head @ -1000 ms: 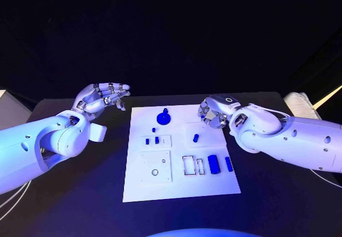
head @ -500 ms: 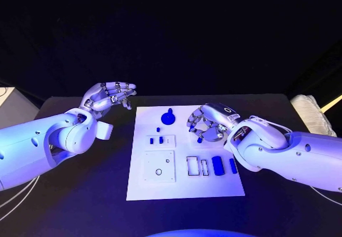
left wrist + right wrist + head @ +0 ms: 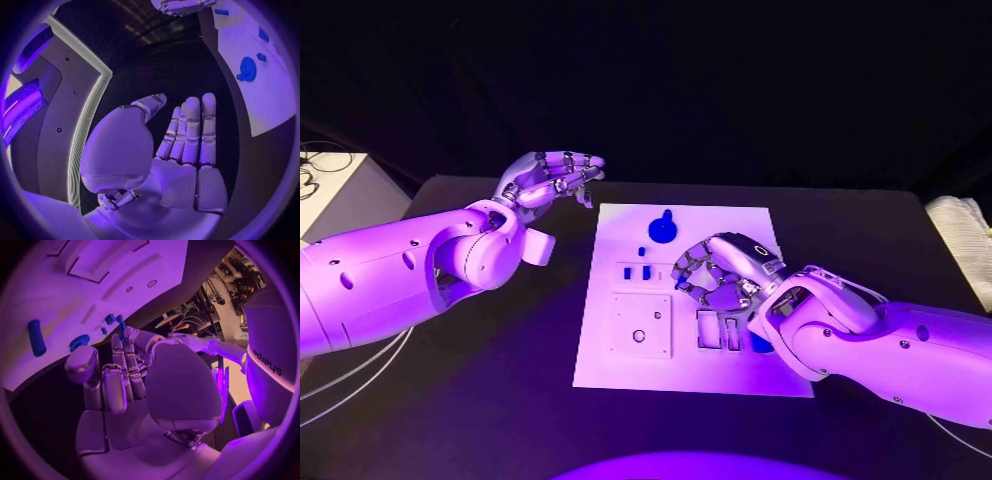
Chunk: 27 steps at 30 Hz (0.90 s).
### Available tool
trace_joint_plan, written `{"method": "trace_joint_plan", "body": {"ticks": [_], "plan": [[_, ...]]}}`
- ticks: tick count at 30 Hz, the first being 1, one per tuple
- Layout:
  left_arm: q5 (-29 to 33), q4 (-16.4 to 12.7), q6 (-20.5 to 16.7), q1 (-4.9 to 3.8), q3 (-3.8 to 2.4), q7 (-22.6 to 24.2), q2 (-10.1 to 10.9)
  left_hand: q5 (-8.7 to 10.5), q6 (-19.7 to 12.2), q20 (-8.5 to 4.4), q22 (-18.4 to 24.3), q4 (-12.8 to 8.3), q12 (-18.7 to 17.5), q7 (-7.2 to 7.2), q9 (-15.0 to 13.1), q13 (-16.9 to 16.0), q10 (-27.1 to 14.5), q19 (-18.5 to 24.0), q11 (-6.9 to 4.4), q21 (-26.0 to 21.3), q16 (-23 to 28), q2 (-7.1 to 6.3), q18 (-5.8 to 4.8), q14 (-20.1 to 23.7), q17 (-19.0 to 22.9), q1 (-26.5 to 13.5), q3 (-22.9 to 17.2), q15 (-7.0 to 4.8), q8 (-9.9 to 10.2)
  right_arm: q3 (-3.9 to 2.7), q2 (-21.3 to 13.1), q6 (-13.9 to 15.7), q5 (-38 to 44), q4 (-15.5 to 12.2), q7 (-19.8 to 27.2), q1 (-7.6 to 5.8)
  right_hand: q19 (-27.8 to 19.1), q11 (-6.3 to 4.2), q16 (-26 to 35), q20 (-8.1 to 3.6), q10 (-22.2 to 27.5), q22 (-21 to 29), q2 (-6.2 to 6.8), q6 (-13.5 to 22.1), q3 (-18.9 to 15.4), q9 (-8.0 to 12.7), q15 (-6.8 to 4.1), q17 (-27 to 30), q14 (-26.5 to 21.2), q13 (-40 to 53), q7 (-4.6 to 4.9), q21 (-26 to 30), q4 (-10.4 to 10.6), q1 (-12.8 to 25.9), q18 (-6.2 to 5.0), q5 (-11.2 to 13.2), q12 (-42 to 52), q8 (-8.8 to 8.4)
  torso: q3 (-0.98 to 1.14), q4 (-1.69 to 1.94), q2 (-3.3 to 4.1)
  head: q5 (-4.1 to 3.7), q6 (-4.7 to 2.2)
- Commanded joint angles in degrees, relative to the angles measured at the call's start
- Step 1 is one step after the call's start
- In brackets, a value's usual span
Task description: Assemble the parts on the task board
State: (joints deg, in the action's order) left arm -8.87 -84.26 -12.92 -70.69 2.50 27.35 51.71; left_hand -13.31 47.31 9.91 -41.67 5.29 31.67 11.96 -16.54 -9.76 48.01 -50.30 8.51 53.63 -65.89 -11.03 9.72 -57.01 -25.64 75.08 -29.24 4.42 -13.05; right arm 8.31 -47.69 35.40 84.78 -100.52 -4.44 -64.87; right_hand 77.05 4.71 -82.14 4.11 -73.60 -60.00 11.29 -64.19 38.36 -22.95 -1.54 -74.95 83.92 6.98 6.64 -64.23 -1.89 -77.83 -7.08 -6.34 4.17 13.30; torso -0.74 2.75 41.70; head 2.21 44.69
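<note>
Task board [image 3: 687,380] unlabelled; right hand [image 3: 718,275] hovers over it.

Black table [image 3: 502,330] under board; white box [image 3: 343,195] at its far-left edge; pale cloth [image 3: 966,240] at right edge.

The task board [image 3: 733,375] lies mid-tabletop [image 3: 516,380]. The left hand [image 3: 548,178] hangs beyond the board's far-left corner — off it. The right hand [image 3: 718,272] sits over the board's middle, a round part [image 3: 664,227] behind it near the far edge.
</note>
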Motion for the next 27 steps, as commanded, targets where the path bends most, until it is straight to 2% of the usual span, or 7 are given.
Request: {"method": "trace_joint_plan", "body": {"ticks": [1, 4, 7, 13, 17, 27], "plan": [[0.4, -0.3, 0.0, -0.02, -0.05, 0.1, -0.2, 0.39, -0.3, -0.01, 0.1, 0.1, 0.4, 0.21, -0.1, 0.0, -0.4, -0.4, -0.02, -0.4, 0.2, 0.0, 0.87, 0.3, 0.1, 0.4, 0.3, -0.07, -0.3, 0.09, 1.0, 1.1, 2.7, 0.8, 1.9, 1.0, 0.0, -1.95, -0.2, -0.16, -2.3, -0.1, -1.56, -0.1, 0.0, -0.1, -0.22, -2.9, 3.8, 0.2, 0.25, -0.3, -0.4, -1.1, 0.82, -0.2, 0.0, 0.13, -0.02, -0.08, 0.04, 1.21, 0.58], [0.4, -0.4, 0.0, -0.02, -0.05, 0.0, -0.2, 0.39, -0.3, -0.01, 0.1, 0.1, 0.4, 0.21, -0.1, 0.0, -0.4, -0.4, -0.02, -0.4, 0.2, 0.0, 0.87, 0.3, 0.1, 0.4, 0.3, -0.07, -0.3, 0.18, 2.3, 0.5, 4.6, 1.7, 1.0, 2.1, 0.0, -1.94, -0.3, -0.15, -2.3, -0.2, -1.58, -0.1, 0.0, -0.1, -0.21, -3.1, 3.8, 0.2, 0.27, -0.4, -0.5, -1.1, 0.84, -0.3, 0.0, 0.13, 0.02, -0.12, 0.02, 1.69, 0.85], [0.4, -0.5, 0.1, -0.02, -0.04, -0.1, -0.4, 0.4, -0.3, -0.01, 0.1, 0.1, 0.4, 0.21, -0.1, 0.0, -0.4, -0.4, -0.02, -0.4, 0.2, 0.0, 0.86, 0.3, 0.1, 0.4, 0.4, -0.07, -0.3, 0.27, 3.6, -0.1, 6.5, 2.6, -0.4, 2.98, 0.0, -1.93, -0.3, -0.15, -2.4, -0.2, -1.58, -0.1, 0.0, -0.1, -0.2, -3.1, 3.8, 0.3, 0.28, -0.4, -0.5, -1.1, 0.84, -0.2, 0.0, 0.13, 0.04, -0.06, 0.02, 1.83, 0.94], [0.4, -0.6, 0.3, -0.03, -0.04, -0.2, -0.5, 0.4, -0.3, -0.01, 0.1, 0.1, 0.4, 0.21, -0.1, 0.0, -0.5, -0.4, -0.01, -0.4, 0.2, 0.0, 0.86, 0.3, 0.1, 0.4, 0.4, -0.06, -0.3, 0.33, 5.2, 0.3, 8.9, 3.5, -3.2, 4.01, 0.0, -1.93, -0.2, -0.14, -2.4, -0.1, -1.57, -0.1, 0.0, -0.1, -0.2, -3.0, 3.8, 0.3, 0.29, -0.3, -0.5, -1.1, 0.81, -0.2, 0.0, 0.14, 0.0, 0.04, 0.0, 2.06, 1.17], [0.4, -0.6, 0.3, -0.03, -0.04, -0.3, -0.5, 0.4, -0.3, -0.01, 0.1, 0.1, 0.4, 0.21, -0.1, 0.0, -0.5, -0.4, -0.01, -0.4, 0.2, 0.0, 0.86, 0.3, 0.1, 0.4, 0.4, -0.06, -0.3, 0.35, 5.8, 0.6, 9.8, 3.9, -4.3, 4.4, 0.0, -1.93, -0.2, -0.14, -2.4, -0.1, -1.56, -0.1, 0.0, -0.2, -0.19, -3.0, 3.8, 0.3, 0.3, -0.3, -0.5, -1.1, 0.81, -0.2, 0.0, 0.14, 0.06, 0.07, -0.01, 2.21, 1.37], [0.4, -0.6, 0.4, -0.03, -0.04, -0.4, -0.4, 0.4, -0.3, -0.01, 0.1, 0.1, 0.4, 0.21, -0.1, 0.0, -0.5, -0.4, -0.01, -0.4, 0.2, 0.0, 0.86, 0.3, 0.1, 0.4, 0.4, -0.06, -0.3, 0.43, 6.3, -0.4, 10.4, 4.0, -4.5, 4.84, 0.0, -1.93, -0.2, -0.14, -2.4, -0.1, -1.56, -0.1, 0.0, -0.2, -0.19, -3.0, 3.8, 0.3, 0.3, -0.3, -0.5, -1.1, 0.81, -0.2, 0.0, 0.14, 0.03, -0.02, 0.03, 2.63, 1.85]]}}
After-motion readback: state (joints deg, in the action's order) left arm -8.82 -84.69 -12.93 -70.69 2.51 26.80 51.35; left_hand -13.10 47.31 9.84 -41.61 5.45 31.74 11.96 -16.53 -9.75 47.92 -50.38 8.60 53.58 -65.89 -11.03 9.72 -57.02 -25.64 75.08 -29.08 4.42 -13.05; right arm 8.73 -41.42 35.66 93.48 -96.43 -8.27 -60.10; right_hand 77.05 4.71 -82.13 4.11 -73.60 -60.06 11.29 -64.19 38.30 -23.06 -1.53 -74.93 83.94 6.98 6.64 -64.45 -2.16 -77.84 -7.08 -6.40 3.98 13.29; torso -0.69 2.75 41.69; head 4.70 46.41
